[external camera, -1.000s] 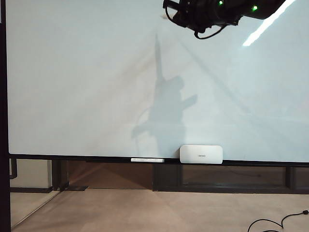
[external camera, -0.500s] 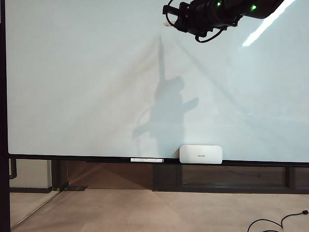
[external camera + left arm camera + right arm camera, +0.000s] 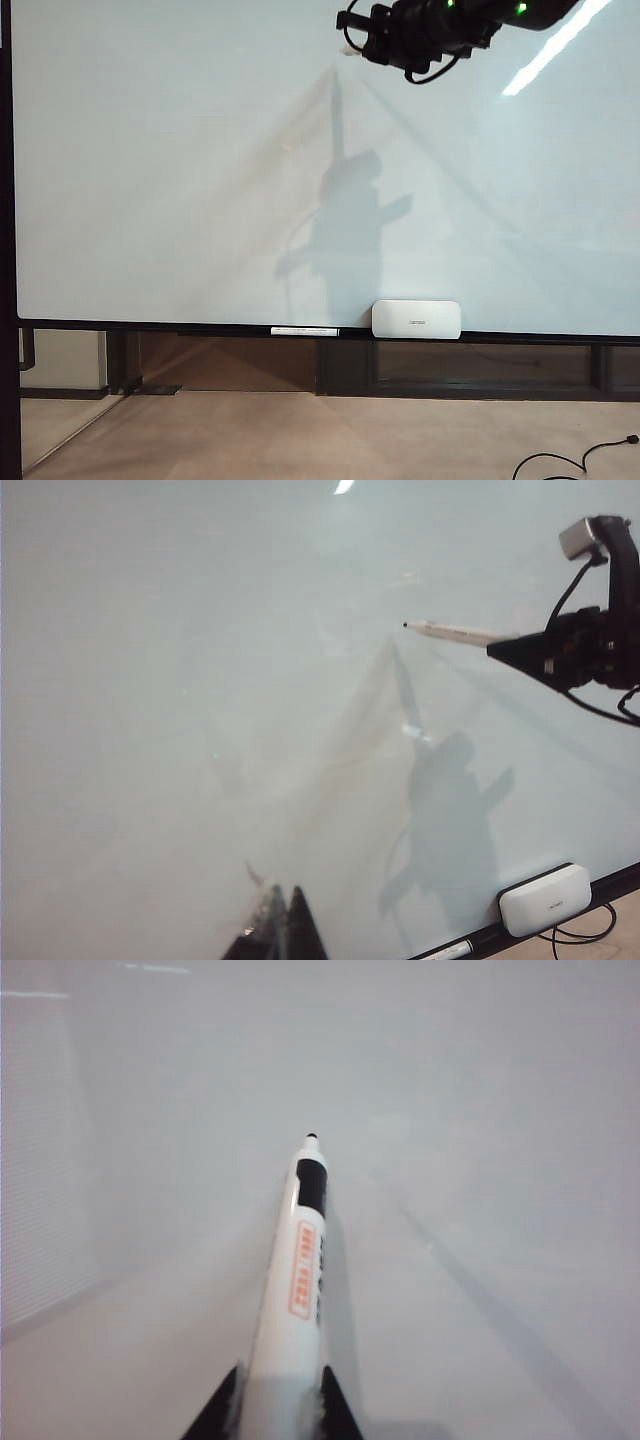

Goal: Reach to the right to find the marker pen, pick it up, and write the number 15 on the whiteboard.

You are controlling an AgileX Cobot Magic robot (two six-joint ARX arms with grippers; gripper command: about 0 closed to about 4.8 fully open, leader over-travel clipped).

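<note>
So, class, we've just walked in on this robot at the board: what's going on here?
The right gripper is shut on the marker pen, holding it up near the top of the whiteboard with the tip pointing at the surface. No digits are visible on the board, so the writing has not begun. The left gripper is about as high, held back from the board, jaws together and holding nothing. An eraser block and a second pen rest on the bottom rail.

Right arm raised, left gripper raised too

Right gripper (image 3: 272, 1415) clamps the pen (image 3: 296, 1300); left gripper (image 3: 277, 920) has its fingers pressed together, holding nothing.
</note>
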